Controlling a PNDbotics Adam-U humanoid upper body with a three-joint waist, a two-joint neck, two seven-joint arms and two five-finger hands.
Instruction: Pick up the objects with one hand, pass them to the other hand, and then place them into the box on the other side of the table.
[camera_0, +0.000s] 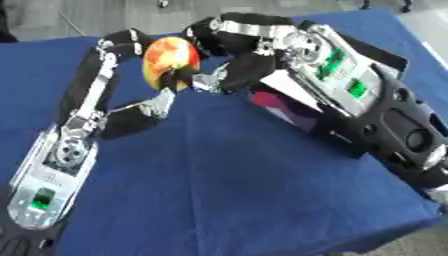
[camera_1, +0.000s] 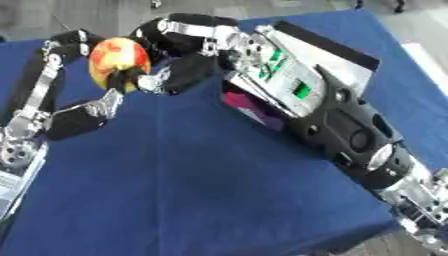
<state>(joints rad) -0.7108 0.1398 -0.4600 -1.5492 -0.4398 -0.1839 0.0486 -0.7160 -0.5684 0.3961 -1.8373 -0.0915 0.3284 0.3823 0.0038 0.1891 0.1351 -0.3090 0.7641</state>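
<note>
A red and yellow round fruit is held above the blue table at the back centre, between both hands. My left hand comes in from the left, with long fingers curled over the fruit's left and top and its thumb below. My right hand comes in from the right, its fingers arched over the fruit's upper right side and its thumb against the lower right. Below my right forearm lies the box, showing a magenta print on its outer side and a pale flap. Most of it is hidden by the arm.
The blue cloth runs to the table's right edge and a front right corner, with grey floor beyond. My right forearm crosses the table's right half diagonally.
</note>
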